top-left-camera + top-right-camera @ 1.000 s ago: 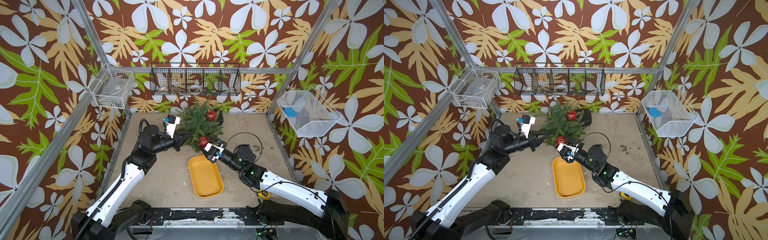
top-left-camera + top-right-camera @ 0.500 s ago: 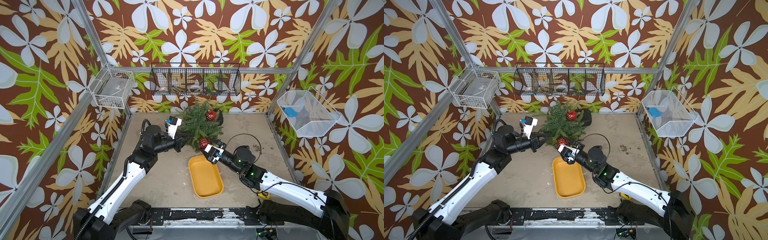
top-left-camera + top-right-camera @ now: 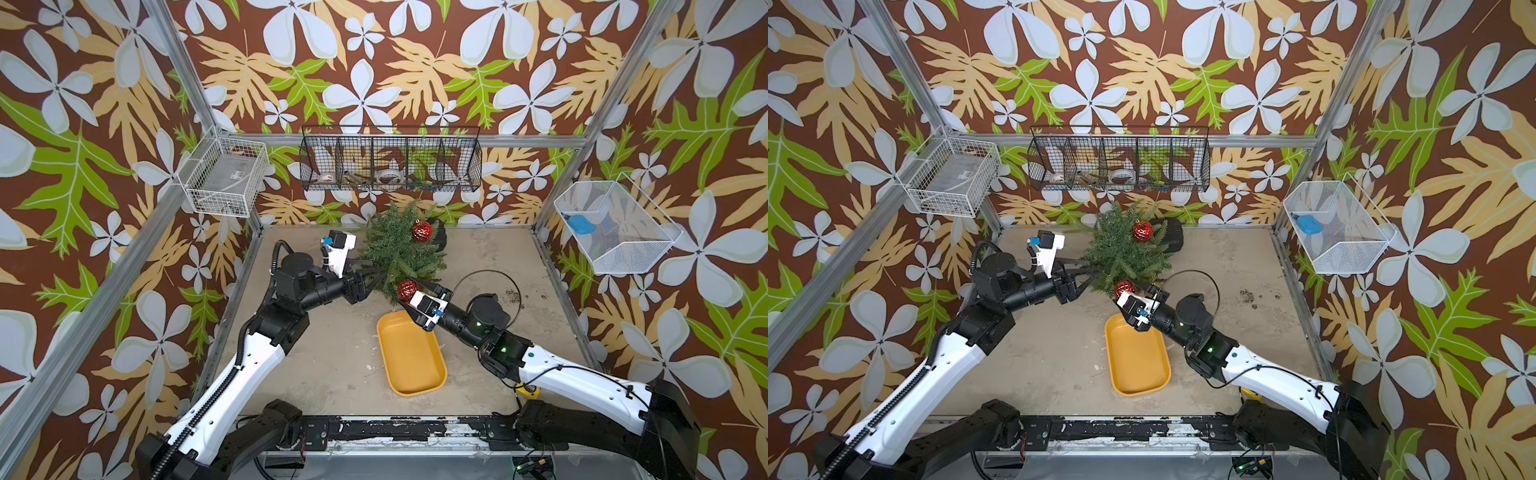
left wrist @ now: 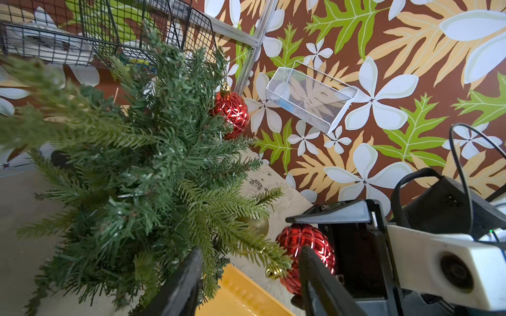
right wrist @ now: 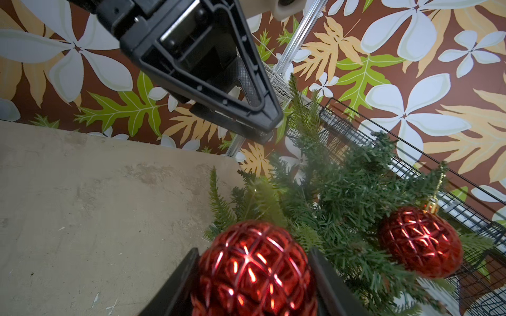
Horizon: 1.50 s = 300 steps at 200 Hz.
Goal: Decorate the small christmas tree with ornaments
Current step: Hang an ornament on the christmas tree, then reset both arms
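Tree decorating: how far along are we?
Done: one red ornament hangs on the small christmas tree; yellow tray empty. In hand: right gripper shut on the second red ornament at the tree's near edge; left gripper open beside it. Left: hang it. Gold ornament half hidden by branches; unclear if hung.

Yellow tray (image 3: 411, 361) lies on the table (image 3: 324, 353); black wire basket (image 3: 390, 158) hangs on back wall (image 3: 374, 62)
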### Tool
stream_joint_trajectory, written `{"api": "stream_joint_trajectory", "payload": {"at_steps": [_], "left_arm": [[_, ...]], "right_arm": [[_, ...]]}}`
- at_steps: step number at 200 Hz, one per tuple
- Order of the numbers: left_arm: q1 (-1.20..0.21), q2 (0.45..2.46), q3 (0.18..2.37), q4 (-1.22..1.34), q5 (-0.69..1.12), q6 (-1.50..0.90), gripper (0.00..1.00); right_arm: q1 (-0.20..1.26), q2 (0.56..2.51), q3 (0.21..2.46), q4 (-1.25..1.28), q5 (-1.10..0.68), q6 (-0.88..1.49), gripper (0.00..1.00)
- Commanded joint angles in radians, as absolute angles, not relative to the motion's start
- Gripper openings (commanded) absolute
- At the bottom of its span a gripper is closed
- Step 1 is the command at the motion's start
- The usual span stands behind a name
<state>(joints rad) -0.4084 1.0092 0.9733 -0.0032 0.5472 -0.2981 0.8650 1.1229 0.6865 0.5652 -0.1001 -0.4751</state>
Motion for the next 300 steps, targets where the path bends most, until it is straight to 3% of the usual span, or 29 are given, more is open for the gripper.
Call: {"api": "stream_joint_trajectory", "payload": {"at_steps": [1,23,40,101,146,193,220,231,262,289,300], "left_arm": [[-0.407,1.001,0.976,0.005,0.511,-0.286,0.60],[-0.406,0.996,0.974,0.005,0.505,-0.285,0.61],[-0.407,0.995,0.970,0.005,0.498,-0.284,0.62],[-0.406,0.966,0.936,-0.001,0.410,-0.260,0.63],[-0.407,0.888,0.830,0.022,0.227,-0.224,0.67],[-0.407,0.809,0.649,0.102,0.018,-0.224,0.75],[-0.407,0.800,0.517,0.184,-0.154,-0.230,0.91],[-0.407,0.806,0.464,0.230,-0.251,-0.232,0.99],[-0.407,0.851,0.287,0.498,-0.467,-0.201,1.00],[-0.407,0.954,0.235,0.666,-0.605,-0.062,1.00],[-0.407,0.993,0.221,0.752,-0.618,0.052,1.00]], "right_arm": [[0.865,1.129,0.689,0.599,-0.105,-0.453,0.57],[0.865,1.128,0.692,0.589,-0.103,-0.446,0.73],[0.865,1.120,0.687,0.587,-0.101,-0.440,0.77],[0.866,1.049,0.663,0.538,-0.081,-0.446,0.78],[0.839,0.961,0.661,0.464,0.079,-0.414,0.80],[0.652,0.887,0.655,0.368,0.190,-0.283,0.86],[0.473,0.909,0.596,0.383,0.268,-0.182,1.00],[0.388,0.941,0.561,0.408,0.327,-0.112,1.00],[0.196,1.123,0.344,0.702,0.440,0.060,1.00],[0.182,1.323,0.254,0.940,0.536,0.079,1.00],[0.180,1.348,0.307,0.867,0.520,0.079,1.00]]}}
